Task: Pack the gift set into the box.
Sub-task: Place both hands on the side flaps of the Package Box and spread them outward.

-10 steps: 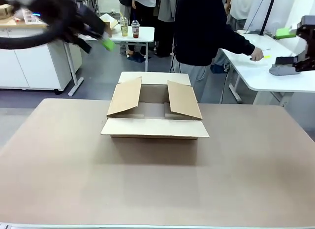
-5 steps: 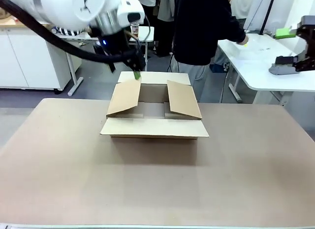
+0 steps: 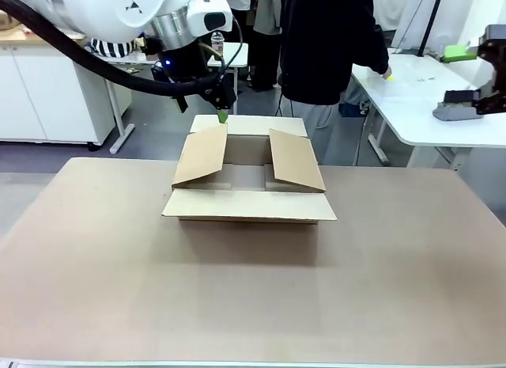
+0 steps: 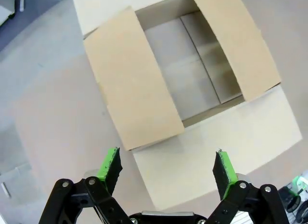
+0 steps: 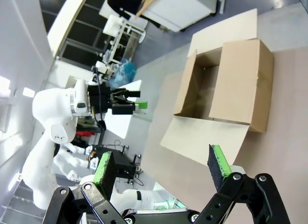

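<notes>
The box (image 3: pixel 249 186) stands in the middle of the brown table (image 3: pixel 118 265), its near and far flaps folded out flat and its two side flaps leaning inward. From above, the left wrist view shows the box (image 4: pixel 192 79) with a bare cardboard floor. My left gripper (image 3: pixel 222 113) hangs open, pointing down just above the box's far left corner; nothing is between its fingers (image 4: pixel 167 167). My right gripper (image 3: pixel 455 81) stays open and empty at the far right, high off the table, with the box (image 5: pixel 226 89) far from it. The gift set is out of view.
A person in a dark top stands behind the box, one hand (image 3: pixel 387 72) on the white side table (image 3: pixel 419 107) at the right. A small white table with drinks (image 3: pixel 209 51) and a white cabinet (image 3: pixel 39 99) stand behind on the left.
My left arm has swung in from the far left and come down over the box's far left corner. The person's hand has slid along the white side table. My right gripper has stayed put.
</notes>
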Controlling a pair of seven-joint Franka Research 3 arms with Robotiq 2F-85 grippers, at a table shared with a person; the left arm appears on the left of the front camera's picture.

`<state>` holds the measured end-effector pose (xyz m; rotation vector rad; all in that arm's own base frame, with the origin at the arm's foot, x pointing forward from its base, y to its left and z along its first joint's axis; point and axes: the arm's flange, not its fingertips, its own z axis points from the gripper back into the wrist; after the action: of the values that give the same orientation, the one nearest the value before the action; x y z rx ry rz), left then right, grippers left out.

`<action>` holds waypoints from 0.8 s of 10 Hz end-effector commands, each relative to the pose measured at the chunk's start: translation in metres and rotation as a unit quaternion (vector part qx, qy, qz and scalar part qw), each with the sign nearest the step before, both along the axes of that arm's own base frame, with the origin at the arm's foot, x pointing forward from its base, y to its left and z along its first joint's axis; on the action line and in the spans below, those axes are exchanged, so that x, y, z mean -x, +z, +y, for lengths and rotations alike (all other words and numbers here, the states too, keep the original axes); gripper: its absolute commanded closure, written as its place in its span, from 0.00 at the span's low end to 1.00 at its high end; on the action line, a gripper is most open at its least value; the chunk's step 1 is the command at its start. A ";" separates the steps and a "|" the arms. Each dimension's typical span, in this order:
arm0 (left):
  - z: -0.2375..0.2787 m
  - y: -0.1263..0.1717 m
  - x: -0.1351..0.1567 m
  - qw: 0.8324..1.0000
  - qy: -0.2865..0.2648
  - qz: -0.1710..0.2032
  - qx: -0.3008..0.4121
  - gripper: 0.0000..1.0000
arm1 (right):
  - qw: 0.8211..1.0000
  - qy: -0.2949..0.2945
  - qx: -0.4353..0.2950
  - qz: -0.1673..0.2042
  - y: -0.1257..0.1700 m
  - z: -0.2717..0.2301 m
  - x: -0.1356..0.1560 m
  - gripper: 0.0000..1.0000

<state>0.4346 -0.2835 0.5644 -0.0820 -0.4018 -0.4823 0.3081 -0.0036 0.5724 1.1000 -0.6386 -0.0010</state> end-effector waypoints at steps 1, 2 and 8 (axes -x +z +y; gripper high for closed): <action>0.003 -0.029 -0.038 0.994 0.088 -0.069 -0.006 0.00 | 1.000 0.004 -0.005 -0.017 -0.001 0.002 -0.006 0.00; -0.004 -0.053 -0.063 0.997 0.071 -0.021 0.024 0.00 | 1.000 0.004 -0.005 -0.017 -0.001 0.002 -0.006 0.00; -0.053 -0.119 -0.107 0.995 0.093 0.015 -0.022 0.00 | 1.000 0.004 -0.005 -0.017 -0.001 0.002 -0.006 0.00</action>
<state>0.5337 -0.3275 0.4351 -0.0323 -0.3648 -0.3402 0.3095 -0.0036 0.5718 1.0969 -0.6359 -0.0001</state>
